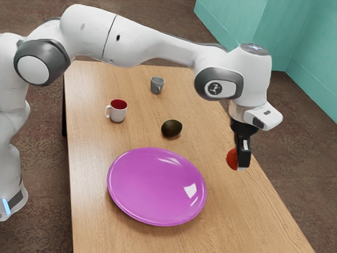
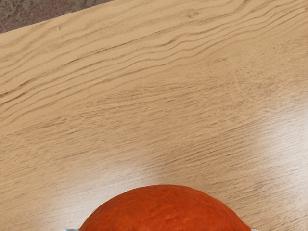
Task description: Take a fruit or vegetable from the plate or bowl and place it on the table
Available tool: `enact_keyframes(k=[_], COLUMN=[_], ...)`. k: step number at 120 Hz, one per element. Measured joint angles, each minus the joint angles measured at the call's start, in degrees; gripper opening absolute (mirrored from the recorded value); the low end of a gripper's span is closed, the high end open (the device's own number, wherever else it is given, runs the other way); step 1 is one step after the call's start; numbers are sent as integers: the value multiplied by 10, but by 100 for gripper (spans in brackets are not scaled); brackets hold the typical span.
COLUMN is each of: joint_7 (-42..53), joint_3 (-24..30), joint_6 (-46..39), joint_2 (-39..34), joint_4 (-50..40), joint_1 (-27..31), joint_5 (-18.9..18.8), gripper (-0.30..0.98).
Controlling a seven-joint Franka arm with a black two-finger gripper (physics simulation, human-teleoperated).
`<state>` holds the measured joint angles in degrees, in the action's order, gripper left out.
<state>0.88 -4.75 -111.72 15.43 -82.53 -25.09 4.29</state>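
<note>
Exterior view: the pincer (image 1: 239, 161) is partly closed, its two fingers against opposite sides of the red-orange fruit (image 1: 231, 158), near the surface's (image 1: 263, 221) right-hand edge in that view. Whether the fruit touches the wood, I cannot tell. Toward the exterior view's left lie the purple plate (image 1: 152, 184), the avocado (image 1: 171, 128) near its rim, the white mug (image 1: 119, 113) and the grey mug (image 1: 156, 85).

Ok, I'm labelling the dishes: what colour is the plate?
The plate is plain, glossy purple, leaning to magenta; it shows best in the exterior view.
</note>
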Motion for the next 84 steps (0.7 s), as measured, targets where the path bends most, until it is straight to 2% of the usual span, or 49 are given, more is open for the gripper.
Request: enact_keyframes(k=[24, 39, 52, 65, 84], joint_7=[1, 3, 5, 6, 6], joint_3=[1, 2, 2, -31, -170], joint_6=[33, 43, 46, 54, 74], joint_2=[80, 90, 88, 21, -130], joint_4=[87, 100, 101, 56, -74], joint_1=[-5, -7, -11, -8, -6], joint_5=[2, 5, 5, 2, -23], gripper=[37, 54, 62, 65, 68])
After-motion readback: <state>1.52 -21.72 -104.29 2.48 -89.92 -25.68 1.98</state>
